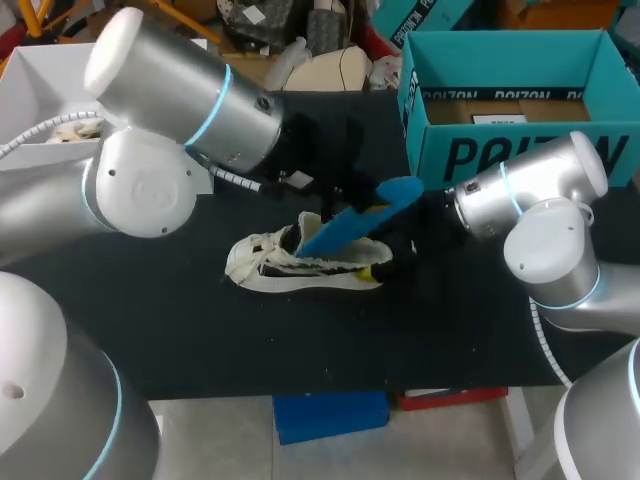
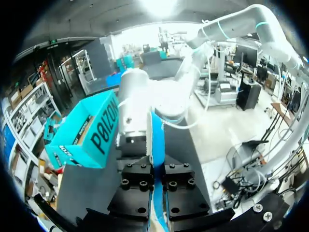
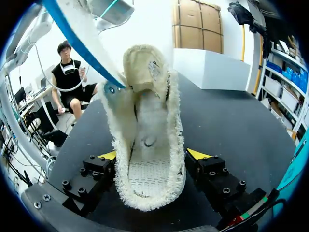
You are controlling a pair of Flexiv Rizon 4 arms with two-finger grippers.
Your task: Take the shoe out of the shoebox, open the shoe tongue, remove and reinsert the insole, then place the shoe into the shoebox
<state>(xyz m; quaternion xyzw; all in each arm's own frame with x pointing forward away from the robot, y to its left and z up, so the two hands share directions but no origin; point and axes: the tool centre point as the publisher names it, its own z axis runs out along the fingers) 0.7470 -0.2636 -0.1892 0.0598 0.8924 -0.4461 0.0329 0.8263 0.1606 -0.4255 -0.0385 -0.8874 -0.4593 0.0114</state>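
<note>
The left tool (image 2: pixel 155 192) is clamped on the blue insole (image 2: pixel 156 137) at its upper end. The lower end hangs above the white shoe (image 1: pixel 300 270). The right tool (image 3: pixel 152 162) grips that shoe's heel on the black worktop (image 1: pixel 200 340), near the teal shoebox (image 1: pixel 500 150).

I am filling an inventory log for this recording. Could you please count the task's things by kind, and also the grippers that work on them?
shoe: 1 (cream)
insole: 1 (blue)
shoebox: 1 (teal)
grippers: 2 (left gripper on the insole, right gripper on the shoe)
Total: 5
</note>
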